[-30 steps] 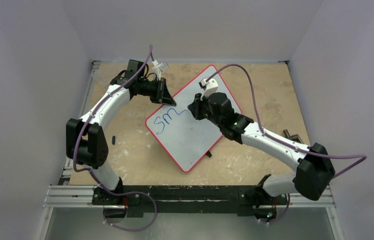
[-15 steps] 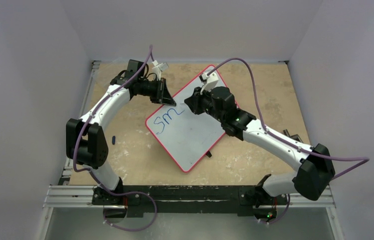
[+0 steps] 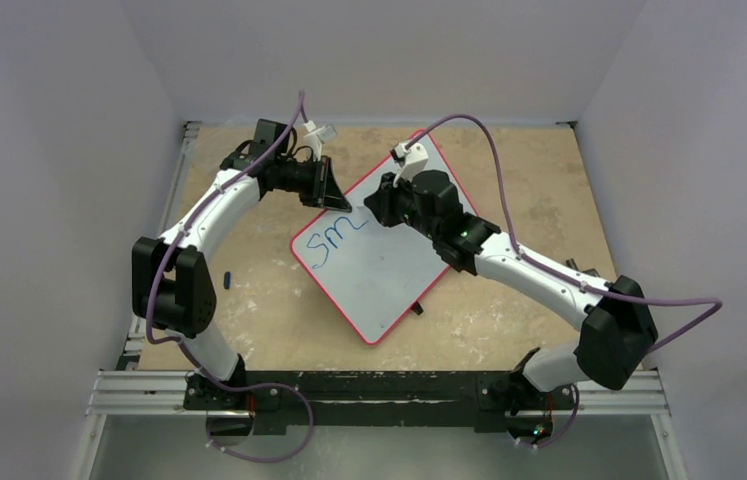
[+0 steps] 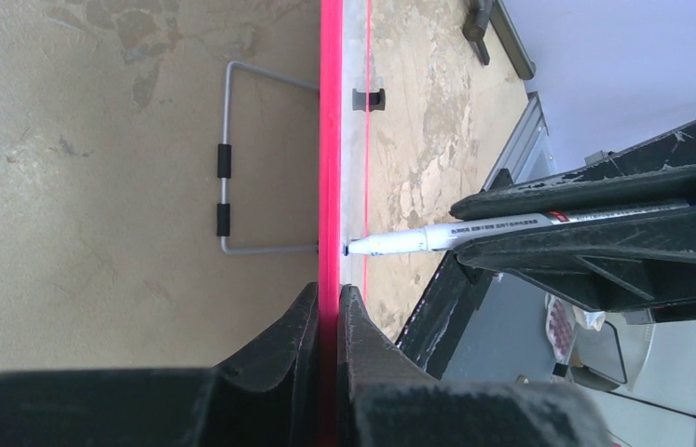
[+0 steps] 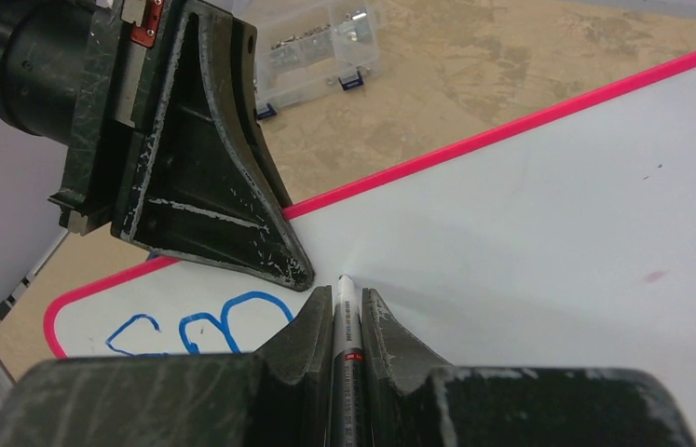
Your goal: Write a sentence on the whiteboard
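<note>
Whiteboard lies skewed at centre of the top view. Left gripper is clenched on its red rim, upper-left edge. Right gripper grasps a marker, tip against the board. Sentence reads only blue "sm", left corner, just left of the tip.

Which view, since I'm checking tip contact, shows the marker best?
The left wrist view: the marker lies side-on, its tip against the whiteboard. The right wrist view sees it only lengthwise from behind, foreshortened. The top view hides it beneath the right tool.
</note>
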`<state>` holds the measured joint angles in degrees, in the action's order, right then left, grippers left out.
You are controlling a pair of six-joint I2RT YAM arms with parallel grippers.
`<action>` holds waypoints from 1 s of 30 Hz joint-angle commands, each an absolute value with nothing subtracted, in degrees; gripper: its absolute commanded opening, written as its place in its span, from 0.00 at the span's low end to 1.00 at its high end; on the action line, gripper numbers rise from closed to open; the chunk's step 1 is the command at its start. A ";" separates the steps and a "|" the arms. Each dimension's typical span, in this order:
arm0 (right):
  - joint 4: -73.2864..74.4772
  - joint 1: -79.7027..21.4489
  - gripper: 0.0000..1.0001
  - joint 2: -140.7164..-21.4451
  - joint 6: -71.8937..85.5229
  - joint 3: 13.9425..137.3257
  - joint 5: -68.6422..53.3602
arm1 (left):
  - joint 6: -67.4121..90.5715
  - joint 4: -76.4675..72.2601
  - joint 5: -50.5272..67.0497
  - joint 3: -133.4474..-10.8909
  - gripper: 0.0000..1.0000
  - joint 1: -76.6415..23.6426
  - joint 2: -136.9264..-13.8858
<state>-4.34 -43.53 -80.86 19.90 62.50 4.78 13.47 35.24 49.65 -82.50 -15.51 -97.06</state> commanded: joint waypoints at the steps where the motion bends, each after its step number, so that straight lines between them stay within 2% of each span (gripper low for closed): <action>1: -5.98 -43.17 0.00 -81.76 20.22 65.90 5.27 | 10.47 34.10 47.90 -83.34 0.00 -16.08 -94.55; 16: -6.44 -42.89 0.00 -82.17 20.87 63.05 4.75 | 10.46 34.10 47.90 -83.32 0.00 -16.08 -94.49; 30: -6.70 -42.89 0.00 -77.67 23.29 55.64 4.48 | 10.46 34.10 47.83 -83.41 0.00 -16.08 -94.27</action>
